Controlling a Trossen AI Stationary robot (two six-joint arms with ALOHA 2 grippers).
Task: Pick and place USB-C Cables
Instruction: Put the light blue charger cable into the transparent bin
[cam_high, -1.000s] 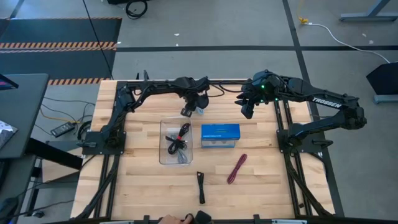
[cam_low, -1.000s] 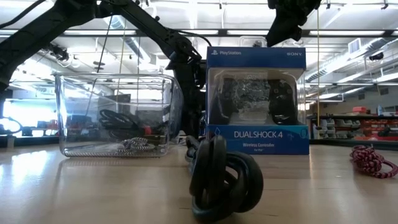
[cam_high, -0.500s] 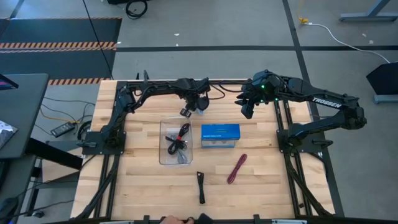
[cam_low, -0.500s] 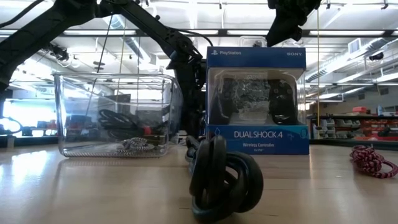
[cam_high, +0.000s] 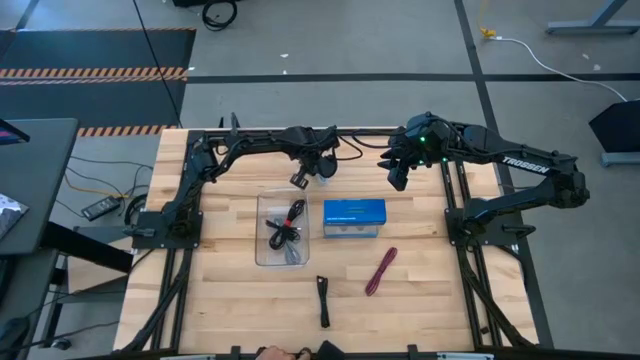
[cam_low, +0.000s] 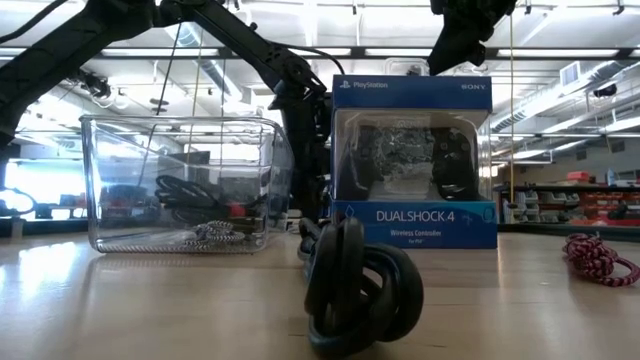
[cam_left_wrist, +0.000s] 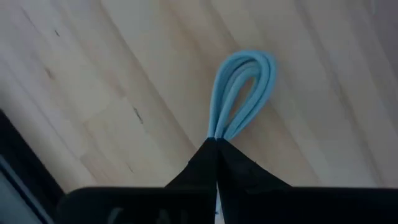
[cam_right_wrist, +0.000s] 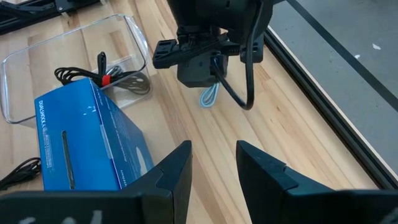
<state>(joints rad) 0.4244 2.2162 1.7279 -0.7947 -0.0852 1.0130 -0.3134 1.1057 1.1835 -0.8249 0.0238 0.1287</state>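
Left gripper (cam_left_wrist: 216, 144) clamped tight on light blue cable (cam_left_wrist: 242, 90), on table beside clear tray (cam_high: 262, 255); right gripper (cam_right_wrist: 213, 163) part open, empty, raised behind blue box (cam_low: 412, 160) reading "PlayStation", "SONY", "DUALSHOCK 4 Wireless Controller"; arm marked "TROSSEN".

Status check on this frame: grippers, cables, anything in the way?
Left gripper shut on light blue cable, behind tray. Right gripper open, idle above the table's far edge. Nothing in the way.
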